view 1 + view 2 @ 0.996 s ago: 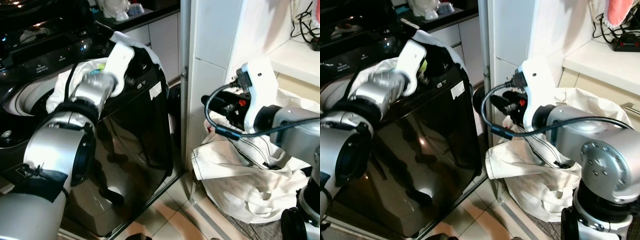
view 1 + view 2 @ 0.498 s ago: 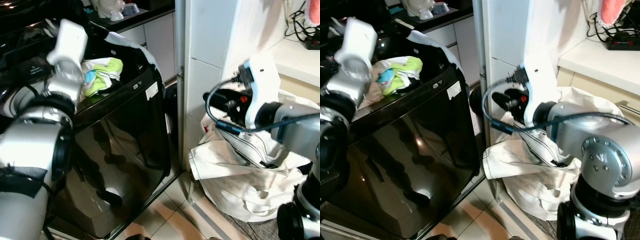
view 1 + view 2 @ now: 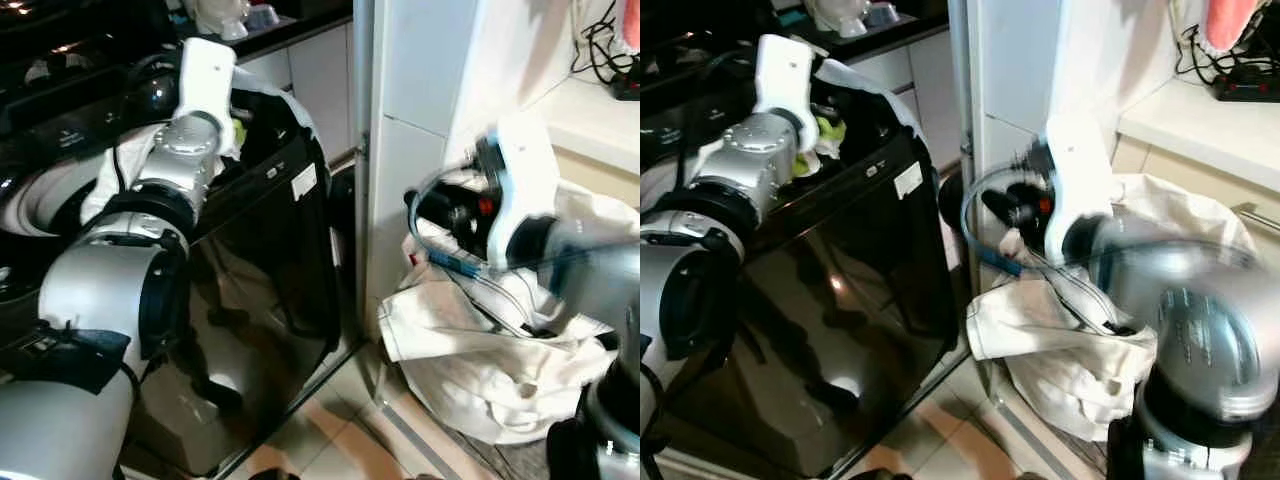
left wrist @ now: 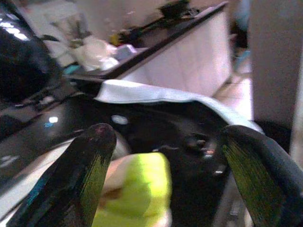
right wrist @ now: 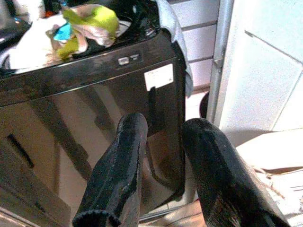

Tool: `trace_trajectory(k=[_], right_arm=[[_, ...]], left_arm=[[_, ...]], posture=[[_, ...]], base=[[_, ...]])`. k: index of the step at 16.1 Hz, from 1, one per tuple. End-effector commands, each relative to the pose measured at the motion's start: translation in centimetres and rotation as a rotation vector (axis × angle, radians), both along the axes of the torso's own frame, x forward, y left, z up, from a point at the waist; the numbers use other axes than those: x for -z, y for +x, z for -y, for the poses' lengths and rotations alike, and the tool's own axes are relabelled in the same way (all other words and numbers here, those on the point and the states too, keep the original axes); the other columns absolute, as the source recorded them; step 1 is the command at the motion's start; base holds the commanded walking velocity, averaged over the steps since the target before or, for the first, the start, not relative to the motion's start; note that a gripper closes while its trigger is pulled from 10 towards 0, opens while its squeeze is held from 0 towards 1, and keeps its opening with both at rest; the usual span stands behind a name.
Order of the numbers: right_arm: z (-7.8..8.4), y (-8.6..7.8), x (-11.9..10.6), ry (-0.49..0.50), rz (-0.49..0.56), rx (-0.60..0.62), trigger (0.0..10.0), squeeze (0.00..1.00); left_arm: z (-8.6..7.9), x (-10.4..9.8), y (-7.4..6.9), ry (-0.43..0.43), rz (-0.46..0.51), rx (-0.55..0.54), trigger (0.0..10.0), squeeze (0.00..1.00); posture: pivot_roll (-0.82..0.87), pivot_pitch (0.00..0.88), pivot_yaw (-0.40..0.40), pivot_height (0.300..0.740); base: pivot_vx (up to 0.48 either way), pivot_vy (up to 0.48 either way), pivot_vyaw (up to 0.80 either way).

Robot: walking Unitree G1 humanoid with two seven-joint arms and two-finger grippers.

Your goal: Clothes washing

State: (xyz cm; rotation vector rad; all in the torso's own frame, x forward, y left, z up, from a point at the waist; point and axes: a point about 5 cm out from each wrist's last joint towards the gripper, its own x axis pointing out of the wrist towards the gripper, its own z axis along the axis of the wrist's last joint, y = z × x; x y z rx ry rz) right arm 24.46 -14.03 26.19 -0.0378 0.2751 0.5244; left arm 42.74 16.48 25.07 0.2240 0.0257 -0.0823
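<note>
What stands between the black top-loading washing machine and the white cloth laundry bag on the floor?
In the left eye view, a white pillar stands between the black washing machine and the white cloth laundry bag.

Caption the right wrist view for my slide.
Right gripper, fingers open and empty, faces the black washing machine with yellow-green laundry piled at its top opening.

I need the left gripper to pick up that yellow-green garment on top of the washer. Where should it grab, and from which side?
Grip the raised, bunched fold of the yellow-green garment, coming down from above. It lies crumpled on the washer top by the opening, so its hump gives the fingers something to close around. The left gripper is open right over it already; a short descent looks enough.
</note>
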Motion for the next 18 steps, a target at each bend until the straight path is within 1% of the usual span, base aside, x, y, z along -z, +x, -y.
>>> trace_trajectory(k=[1,3,4,6,7,8,9,10,12,13,14,15,16,17,18], right_arm=[[-0.6,-0.8,-0.7,0.017,0.05,-0.05,10.0,0.0],[-0.9,-1.7,-1.0,0.035,0.083,-0.107,10.0,0.0],[-0.9,-1.8,-0.9,0.029,0.081,-0.117,10.0,0.0],[-0.4,-1.8,-0.8,0.008,0.072,-0.103,10.0,0.0],[-0.1,-1.9,-0.8,0.0,0.074,-0.087,10.0,0.0],[0.1,-2.0,-0.8,-0.003,0.079,-0.084,10.0,0.0],[0.3,-2.1,-1.0,-0.008,0.089,-0.078,10.0,0.0],[0.4,-2.2,-1.1,-0.008,0.094,-0.077,10.0,0.0],[0.6,-2.3,-1.1,-0.013,0.098,-0.072,10.0,0.0],[0.8,-2.3,-1.4,-0.018,0.11,-0.059,10.0,0.0],[0.9,-2.2,-1.6,-0.022,0.117,-0.049,10.0,0.0],[1.1,-2.2,-1.8,-0.024,0.13,-0.028,10.0,0.0],[1.2,-2.1,-2.0,-0.022,0.139,-0.014,10.0,0.0],[1.4,-2.0,-2.3,-0.018,0.151,0.005,10.0,0.0],[1.6,-1.8,-2.6,-0.016,0.162,0.026,10.0,0.0]], left_arm=[[-0.3,0.1,0.0,-0.037,-0.012,-0.005,10.0,0.0],[-0.1,0.7,-0.1,-0.067,-0.041,0.006,10.0,0.0],[-0.2,1.0,-0.1,-0.056,-0.054,0.0,10.0,0.0],[-1.2,2.4,-0.4,0.003,-0.116,-0.086,10.0,0.0],[-2.0,3.3,-0.6,0.011,-0.165,-0.147,10.0,0.0],[-2.3,3.8,-0.7,-0.021,-0.194,-0.165,10.0,0.0],[-2.6,4.6,-0.9,-0.109,-0.234,-0.191,10.0,0.0],[-2.6,4.9,-1.0,-0.146,-0.249,-0.199,10.0,0.0],[-2.5,5.4,-1.1,-0.178,-0.275,-0.191,10.0,0.0],[-2.9,5.7,-1.3,-0.22,-0.271,-0.237,10.0,0.0],[-3.7,5.5,-1.3,-0.19,-0.244,-0.304,10.0,0.0],[-5.3,4.8,-1.5,-0.141,-0.183,-0.428,10.0,0.0],[-6.2,4.0,-1.5,-0.071,-0.138,-0.51,10.0,0.0],[-7.0,2.6,-1.6,-0.024,-0.067,-0.597,10.0,0.0],[-7.8,-0.2,-1.6,0.01,0.088,-0.688,10.0,0.0]], posture=[[-0.31,0.0,0.096,0.74],[-0.35,0.0,0.088,0.74],[-0.37,0.0,0.087,0.74],[-0.38,0.0,0.084,0.74],[-0.39,0.0,0.082,0.74],[-0.4,0.0,0.078,0.74],[-0.4,0.0,0.076,0.74],[-0.41,0.0,0.073,0.74],[-0.42,0.0,0.07,0.74],[-0.44,0.009,0.072,0.74],[-0.45,0.01,0.072,0.74],[-0.45,0.011,0.072,0.74],[-0.47,0.01,0.073,0.74],[-0.47,0.007,0.076,0.74],[-0.47,0.001,0.077,0.74]], base=[[0.0,0.0,0.0],[0.0,0.0,0.0],[0.0,0.0,0.0],[0.0,0.0,0.0],[0.0,0.0,0.0],[0.0,0.0,0.0],[0.0,0.0,0.0],[0.0,0.0,0.0],[0.0,0.0,0.0],[0.0,0.0,0.0],[0.0,0.0,0.0],[0.0,0.0,0.0],[0.0,0.0,0.0],[0.0,0.0,0.0],[0.0,0.0,0.0]])
